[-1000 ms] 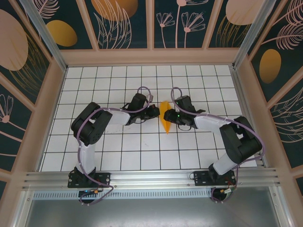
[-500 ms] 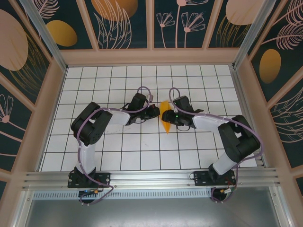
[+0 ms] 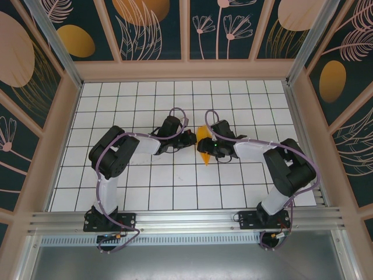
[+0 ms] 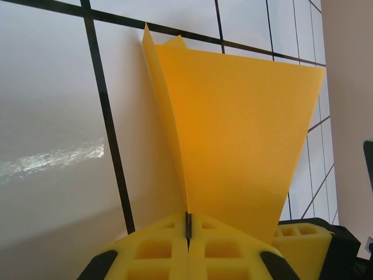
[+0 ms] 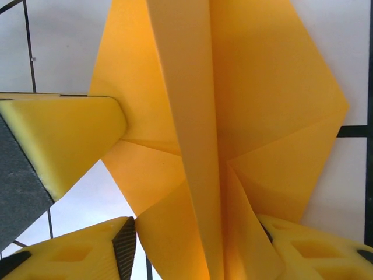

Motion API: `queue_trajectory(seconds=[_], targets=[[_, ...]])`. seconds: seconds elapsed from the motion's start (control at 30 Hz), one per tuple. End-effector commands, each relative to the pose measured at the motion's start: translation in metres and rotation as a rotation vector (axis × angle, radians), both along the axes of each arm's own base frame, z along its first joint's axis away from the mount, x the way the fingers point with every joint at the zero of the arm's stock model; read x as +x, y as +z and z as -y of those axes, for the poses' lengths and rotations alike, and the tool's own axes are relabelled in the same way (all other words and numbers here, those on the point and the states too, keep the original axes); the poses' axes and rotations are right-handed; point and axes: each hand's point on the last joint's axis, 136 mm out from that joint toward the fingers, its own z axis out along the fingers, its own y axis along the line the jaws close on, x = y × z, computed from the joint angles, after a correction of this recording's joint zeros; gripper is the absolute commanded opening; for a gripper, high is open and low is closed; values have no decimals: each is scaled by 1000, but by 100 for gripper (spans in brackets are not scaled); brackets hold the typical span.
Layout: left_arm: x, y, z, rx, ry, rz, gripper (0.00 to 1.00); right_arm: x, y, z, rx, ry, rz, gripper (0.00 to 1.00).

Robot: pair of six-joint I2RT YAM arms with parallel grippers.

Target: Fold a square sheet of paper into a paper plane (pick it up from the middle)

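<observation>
**Plane pinched by its keel, wings not yet set**

The white gridded table [image 3: 116, 192] carries everything, and there is one of it. Two black arms reach in from its near edge, the left arm [image 3: 111, 157] and the right arm [image 3: 285, 169], and their wrists meet about the middle of the table.

Two grippers face each other there. The left gripper [image 3: 189, 139] has its yellow fingers [image 4: 157, 251] pressed together, with the paper's lower fold clamped in the seam between them. The right gripper [image 3: 211, 147] has its fingers [image 5: 64, 256] apart. They straddle the folded layers from the other side, and I cannot tell whether either pad presses on them.

There is one piece of paper, the paper plane [image 3: 203, 146]. It stands on edge between the two grippers near the table's middle, a touch toward the right edge. It is already creased to a point, with a central ridge and flaps spreading to either side in the right wrist view. No second sheet lies on the table.

This looks like a late step, with the body folded and the wings left to be turned down or evened. The next move likely calls for the right fingers to take a single flap rather than the whole stack. They would then bend it along the ridge while the left grip stays firm, because paper this thin will buckle if pulled off the crease.
</observation>
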Motion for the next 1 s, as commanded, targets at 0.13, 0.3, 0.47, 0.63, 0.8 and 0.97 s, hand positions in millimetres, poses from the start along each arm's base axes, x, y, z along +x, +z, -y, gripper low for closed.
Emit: queue_trajectory(seconds=[0.13,0.3,0.47,0.63,0.8,0.97], targets=[[-2,-10,-3,-8,-2,-22,0,0,5,-12,13,33,12,64],[-3,-14,-4,-3,0,-33,0,-1,6,-12,7,38,20,68],[-3,-15,-5,0,1,-35,0,1,6,-7,-12,11,22,59],[-4,-16,-5,2,0,-35,0,5,2,-1,-47,-31,7,45],[-5,-17,-7,4,-1,-38,0,7,-4,3,-71,-66,-11,38],[-5,-16,-6,3,-2,-35,0,8,-13,9,-121,-91,-35,32]])
